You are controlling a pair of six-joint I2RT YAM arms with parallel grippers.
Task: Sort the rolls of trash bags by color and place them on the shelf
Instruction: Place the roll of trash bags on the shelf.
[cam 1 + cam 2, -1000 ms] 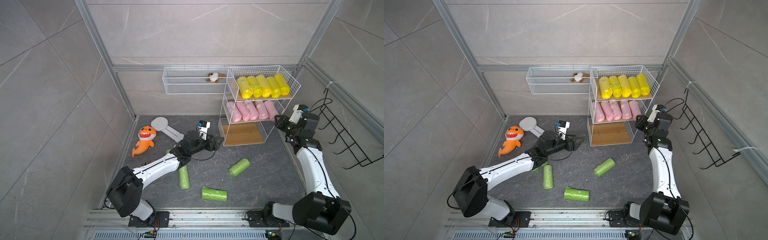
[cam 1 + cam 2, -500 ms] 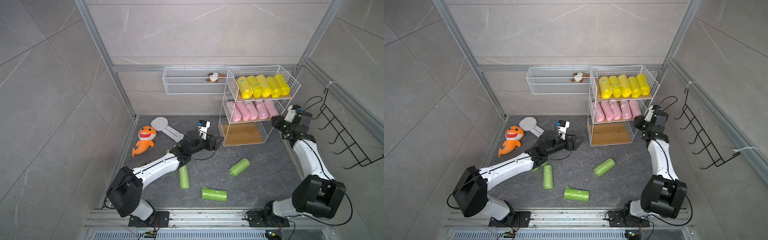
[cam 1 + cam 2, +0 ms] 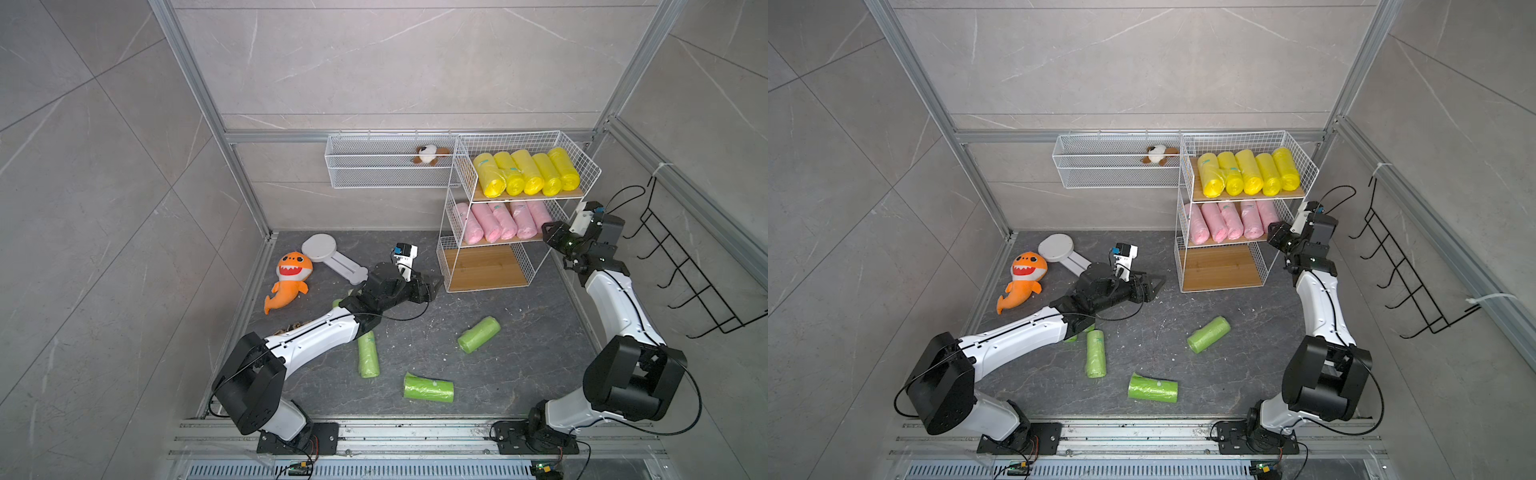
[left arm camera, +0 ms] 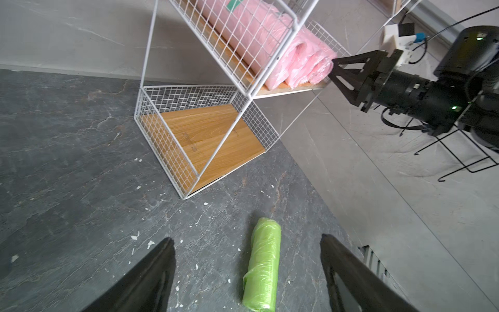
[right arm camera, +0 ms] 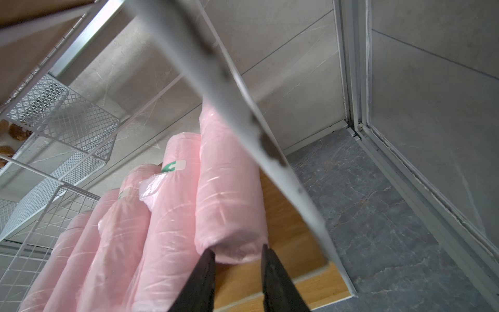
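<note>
At the middle tier of the shelf (image 3: 452, 220), the right claw (image 5: 237, 251) stood narrowly parted, empty, beside five pink rolls (image 3: 500, 222). The left claw (image 4: 246, 237) gaped empty near four green rolls (image 3: 478, 334) on the tabletop (image 3: 519, 357); five yellow rolls (image 3: 523, 172) filled the top tier.

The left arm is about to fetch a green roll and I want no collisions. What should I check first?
1. Left gripper open: ok.
2. Green roll lies free ahead of it: ok.
3. Shelf's bottom tier empty: ok.
4. Right gripper clear of the outermost pink roll: cannot tell; tips at its end.
5. Floor between green roll and shelf bare: ok.
</note>
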